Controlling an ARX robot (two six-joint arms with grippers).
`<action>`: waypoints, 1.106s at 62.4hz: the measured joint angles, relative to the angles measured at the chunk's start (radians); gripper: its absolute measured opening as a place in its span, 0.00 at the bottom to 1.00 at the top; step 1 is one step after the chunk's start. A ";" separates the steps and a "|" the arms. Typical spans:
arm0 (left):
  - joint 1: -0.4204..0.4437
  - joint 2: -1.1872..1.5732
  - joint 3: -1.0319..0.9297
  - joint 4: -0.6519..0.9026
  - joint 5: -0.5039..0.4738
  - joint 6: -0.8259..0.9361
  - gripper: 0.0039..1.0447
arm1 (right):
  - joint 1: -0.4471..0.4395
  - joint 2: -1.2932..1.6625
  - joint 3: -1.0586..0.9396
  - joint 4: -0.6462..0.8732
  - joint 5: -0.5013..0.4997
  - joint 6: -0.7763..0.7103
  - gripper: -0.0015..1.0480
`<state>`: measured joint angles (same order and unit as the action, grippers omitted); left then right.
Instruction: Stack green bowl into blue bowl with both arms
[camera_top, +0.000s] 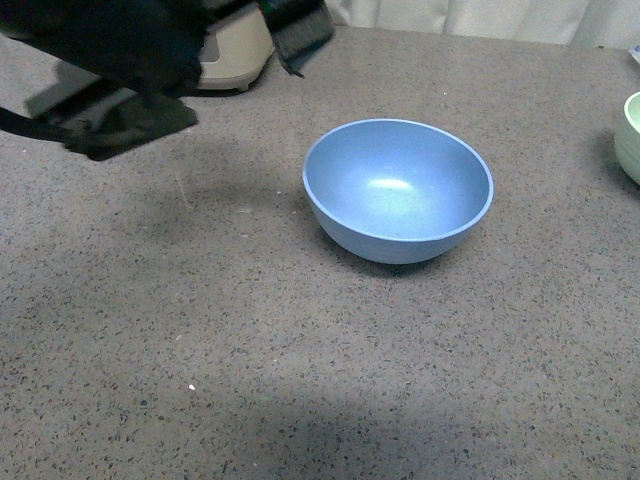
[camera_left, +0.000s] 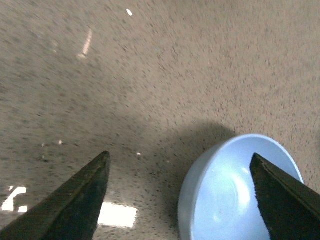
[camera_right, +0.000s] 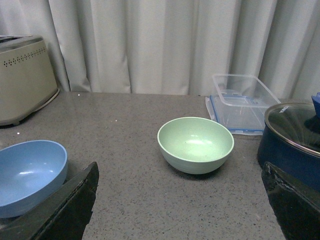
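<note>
The left end effector (camera_left: 180, 154) hovers with its two dark fingers (camera_left: 75, 205) spread wide over the speckled counter (camera_left: 175, 65). The blue bowl (camera_left: 225, 195) sits upright, partly under one finger.

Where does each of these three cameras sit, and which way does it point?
Front view: on the robot's body, facing forward and down at the blue bowl; the left arm shows dark, top left.
Left wrist view: on the left wrist, looking down past the open left gripper at counter and blue bowl.
Right wrist view: on the right wrist, looking level past the open right gripper at the green bowl and curtain.
Shared: all three show the blue bowl; front and right wrist views also share the green bowl.
</note>
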<state>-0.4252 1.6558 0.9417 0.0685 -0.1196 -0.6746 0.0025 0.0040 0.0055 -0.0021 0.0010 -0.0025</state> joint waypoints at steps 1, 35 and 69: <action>0.012 -0.021 -0.018 0.008 0.002 0.001 0.93 | 0.000 0.000 0.000 0.000 0.000 0.000 0.91; 0.343 -0.673 -0.717 0.475 0.040 0.324 0.76 | 0.000 0.000 0.000 0.000 0.000 0.000 0.91; 0.423 -0.989 -0.922 0.575 0.120 0.665 0.04 | 0.000 0.000 0.000 0.000 0.001 0.000 0.91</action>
<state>-0.0017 0.6670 0.0193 0.6437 0.0002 -0.0101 0.0025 0.0044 0.0055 -0.0021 0.0017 -0.0021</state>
